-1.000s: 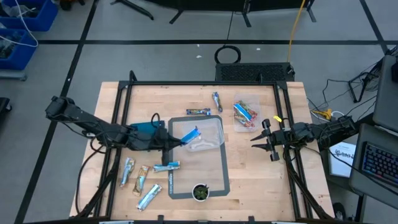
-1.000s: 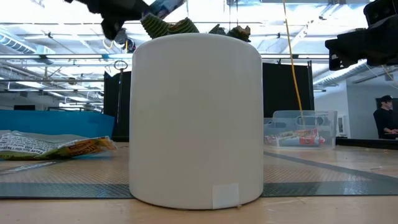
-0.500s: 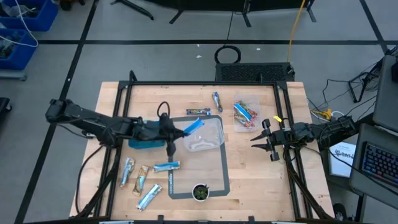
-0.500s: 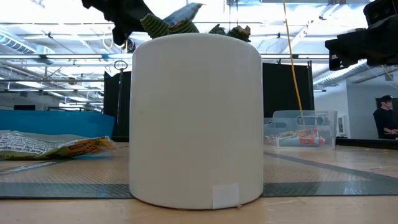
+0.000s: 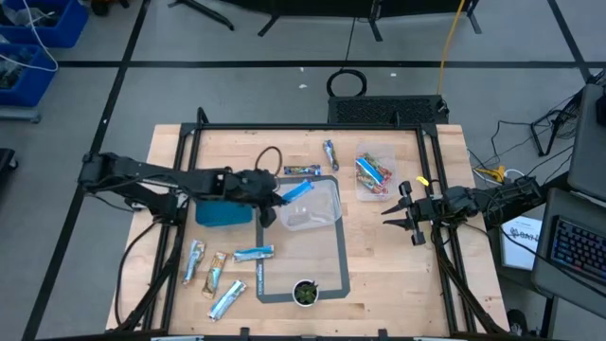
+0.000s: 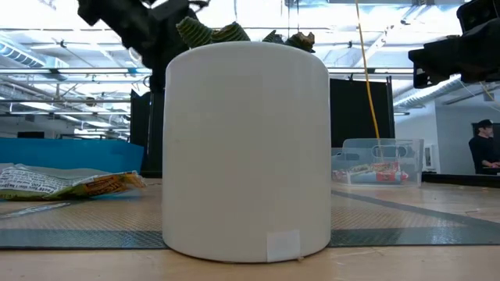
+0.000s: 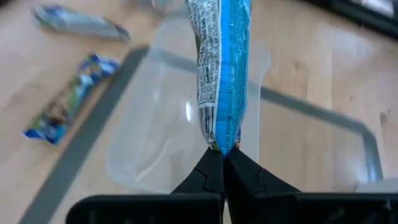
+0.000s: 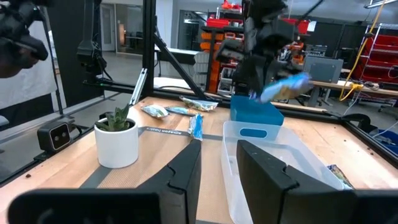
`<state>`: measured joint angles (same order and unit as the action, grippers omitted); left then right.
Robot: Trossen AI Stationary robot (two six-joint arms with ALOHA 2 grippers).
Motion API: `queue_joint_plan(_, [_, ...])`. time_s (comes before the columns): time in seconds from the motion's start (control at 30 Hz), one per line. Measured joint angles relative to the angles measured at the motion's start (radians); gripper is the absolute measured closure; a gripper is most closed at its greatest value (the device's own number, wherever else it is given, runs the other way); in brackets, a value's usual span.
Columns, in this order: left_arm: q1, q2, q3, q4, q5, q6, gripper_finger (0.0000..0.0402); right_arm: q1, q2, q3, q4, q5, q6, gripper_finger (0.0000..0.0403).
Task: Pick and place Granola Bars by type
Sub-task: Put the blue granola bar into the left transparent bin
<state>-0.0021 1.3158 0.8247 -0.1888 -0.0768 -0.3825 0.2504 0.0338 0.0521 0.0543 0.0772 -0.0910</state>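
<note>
Clear plastic bin (image 5: pixel 312 206) seen empty at mat's back right, blue bar (image 5: pixel 297 190) pinched by left gripper (image 5: pixel 275 197) above its rim, second clear bin (image 5: pixel 375 176) filled with orange-red bars, right gripper (image 5: pixel 401 213) parked half-open, holding nothing.

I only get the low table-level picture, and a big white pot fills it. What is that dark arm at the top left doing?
Observer: Its left hand is shut on a blue wrapped bar.
Operator: Where is the bar?
Observer: Above the empty clear container on the grey mat.
Operator: Are other bars out?
Observer: Yes, several lie on the table, and a second clear container holds some.
Operator: And the other arm?
Observer: The right hand waits, open, at the table's right side.
</note>
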Motion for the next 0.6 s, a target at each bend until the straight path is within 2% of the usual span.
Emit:
queue_joint_plan(0.17, [0.014,0.103,0.076,-0.092,0.031,0.008,0.0401,0.000,0.000,0.000,0.000,0.000,0.000,0.0308])
queue_joint_plan(0.6, [0.019,0.382,0.453,-0.374,0.028,0.152,0.0401,0.000,0.006,0.000,-0.001,0.000,0.000,0.0309])
